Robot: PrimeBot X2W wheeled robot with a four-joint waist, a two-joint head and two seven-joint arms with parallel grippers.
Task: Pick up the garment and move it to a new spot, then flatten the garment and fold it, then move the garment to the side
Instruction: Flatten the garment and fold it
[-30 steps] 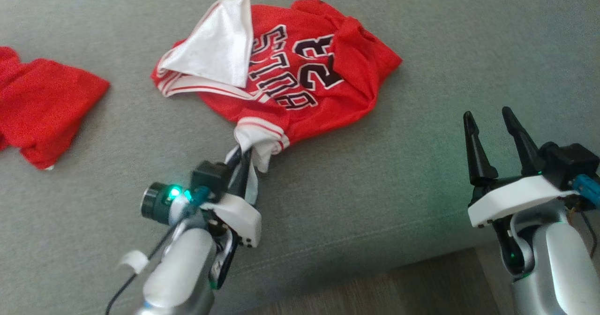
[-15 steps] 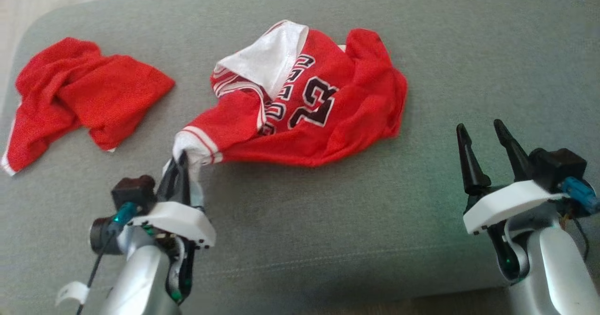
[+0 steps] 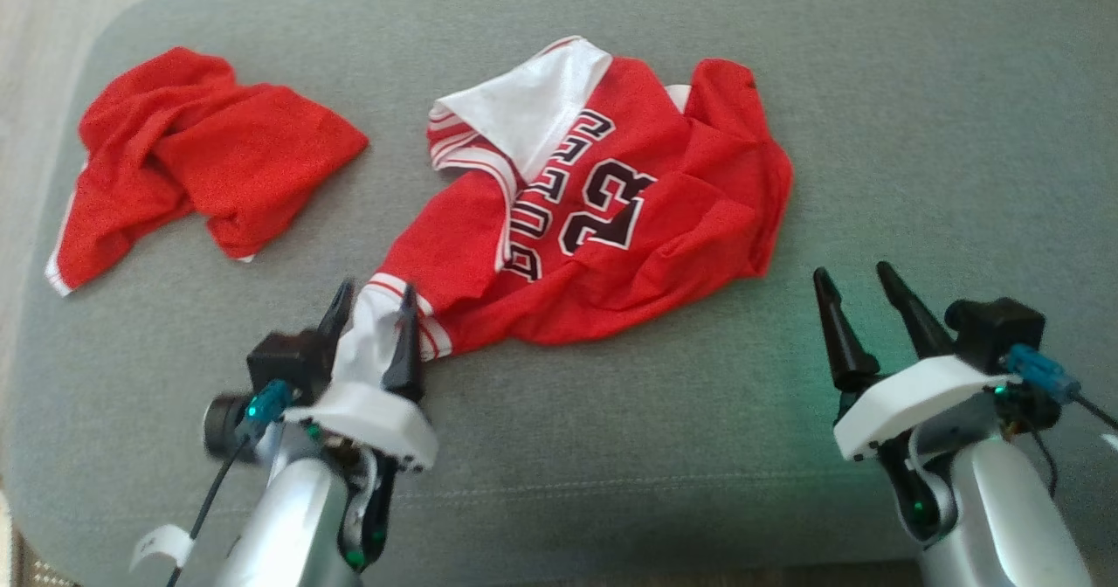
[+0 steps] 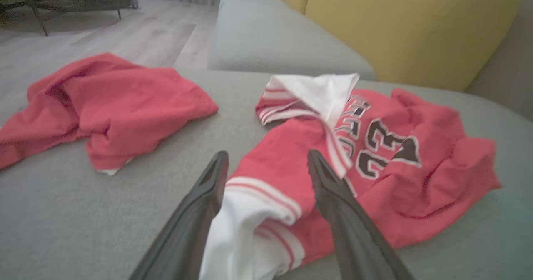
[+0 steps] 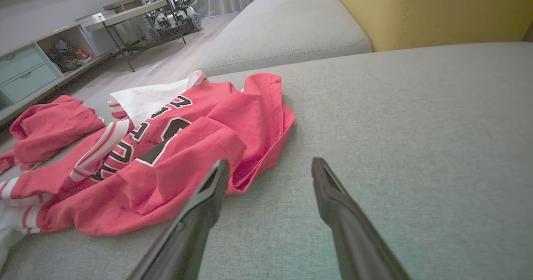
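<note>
Head view has the jersey crumpled mid-couch, its white-trimmed corner lying loose between the spread fingers of the left gripper while the right gripper gapes empty nearby; light, limp, slippery-looking cloth, probably best pinched at the striped hems.

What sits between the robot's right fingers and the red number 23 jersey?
Only bare grey sofa fabric between the right fingers and red printed jersey, shown in head view.

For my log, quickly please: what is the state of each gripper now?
Left gripper: open; the jersey edge lies loose between its jaws.
Right gripper: open, holding nothing.
</note>
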